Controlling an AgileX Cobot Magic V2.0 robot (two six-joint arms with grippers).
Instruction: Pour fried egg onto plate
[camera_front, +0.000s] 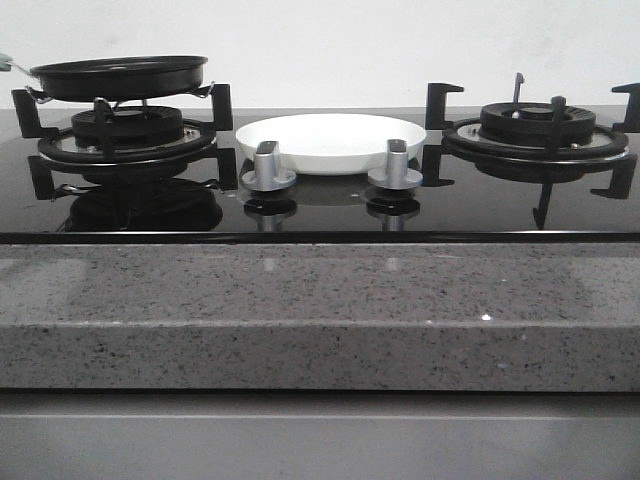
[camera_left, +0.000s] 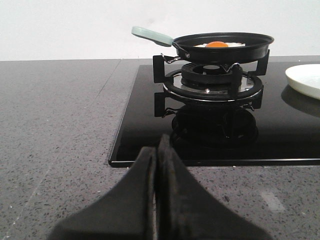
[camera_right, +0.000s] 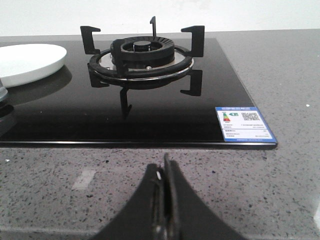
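Observation:
The fried egg (camera_left: 218, 44), white with an orange yolk, lies in a black frying pan (camera_left: 225, 46) with a pale green handle (camera_left: 151, 35) on the left burner. In the front view the pan (camera_front: 120, 75) hides the egg behind its rim. The plate (camera_front: 330, 140), a white shallow dish, sits on the black glass hob between the burners; it also shows in the left wrist view (camera_left: 305, 80) and the right wrist view (camera_right: 27, 62). My left gripper (camera_left: 157, 150) is shut and empty over the granite counter, in front of the hob's left corner. My right gripper (camera_right: 164, 167) is shut and empty over the counter, in front of the right burner.
Two silver knobs (camera_front: 269, 170) (camera_front: 396, 165) stand in front of the plate. The right burner (camera_right: 142, 55) has raised black pan supports and carries nothing. A blue label (camera_right: 245, 124) is on the hob's right front corner. The speckled granite counter (camera_front: 320, 330) runs along the front.

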